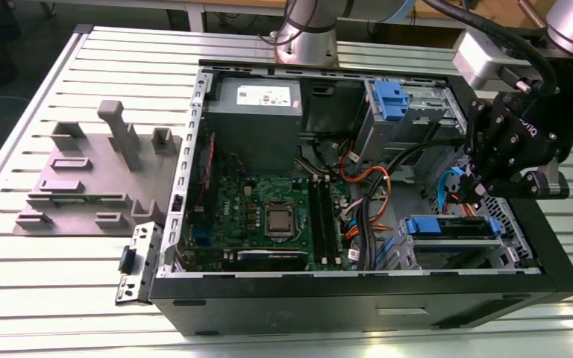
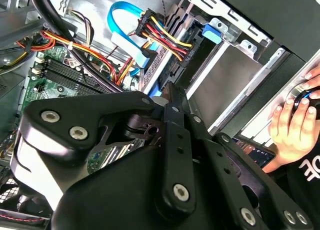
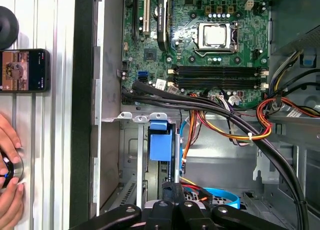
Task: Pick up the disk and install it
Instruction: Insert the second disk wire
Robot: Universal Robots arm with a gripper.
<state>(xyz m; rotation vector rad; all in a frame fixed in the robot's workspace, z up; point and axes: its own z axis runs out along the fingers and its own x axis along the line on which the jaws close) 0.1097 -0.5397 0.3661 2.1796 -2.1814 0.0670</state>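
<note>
Right now your disk (image 1: 451,227) sits in the metal drive cage (image 1: 416,250) at the corner of the open computer case (image 1: 366,298), on the exterior view's right. From that camera you see its blue plastic end tab and blue side rails, with a strip of grey body between them. In the first wrist view the blue tab (image 3: 160,145) points toward the motherboard (image 3: 200,34), and the rest of the drive runs back under the cage frame. In the second wrist view the same tab (image 2: 212,32) shows at the cage mouth, next to the bundle of coloured power wires (image 2: 160,32).

Your gripper (image 1: 480,190) hangs just above the cage, near the disk's rear end. In both wrist views its fingers (image 3: 175,185) look pressed together, their tips (image 2: 172,97) close beside the disk; whether they touch it, you cannot tell from these views.

A second blue caddy (image 1: 391,101) sits in the upper bay, well apart from the gripper.
</note>
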